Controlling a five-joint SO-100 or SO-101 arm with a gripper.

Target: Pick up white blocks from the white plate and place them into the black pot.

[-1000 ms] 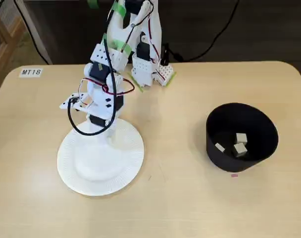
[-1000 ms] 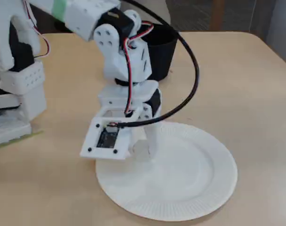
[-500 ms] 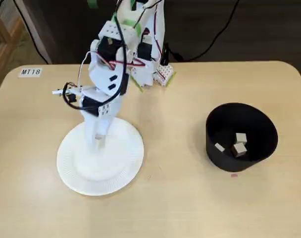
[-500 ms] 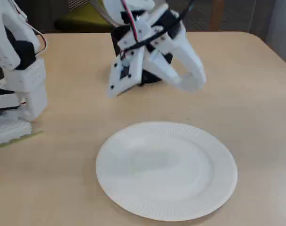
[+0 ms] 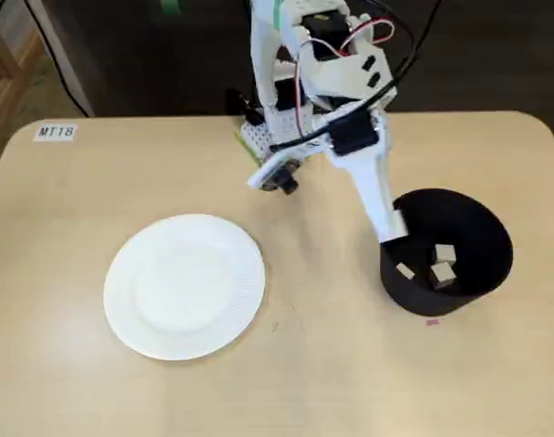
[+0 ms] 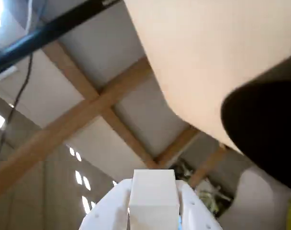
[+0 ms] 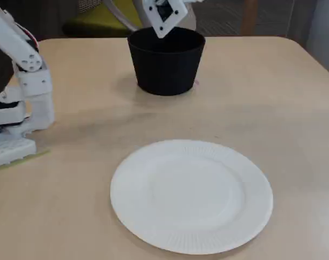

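Observation:
The white plate [image 5: 184, 284] lies bare at the left of a fixed view, and it is also bare in the other fixed view [image 7: 191, 195]. The black pot [image 5: 414, 296] stands at the right with three white blocks [image 5: 438, 272] on its floor. My gripper [image 5: 392, 229] hangs over the pot's left rim. The wrist view shows it shut on one white block [image 6: 152, 194], squeezed between both fingers, with the pot's dark wall [image 6: 265, 129] at the right. From the side, only the wrist camera mount [image 7: 163, 13] shows above the pot [image 7: 164, 65].
The arm's base [image 5: 277, 127] stands at the table's far edge, and appears again at the left [image 7: 15, 108] in the side view. A label "MT18" [image 5: 56, 132] is stuck at the far left corner. A small pink speck [image 5: 431, 321] lies just in front of the pot.
The arm lifted off the plate and swung right to the pot's rim, carrying a block. The plate, covered by the arm before, now lies fully in view and bare.

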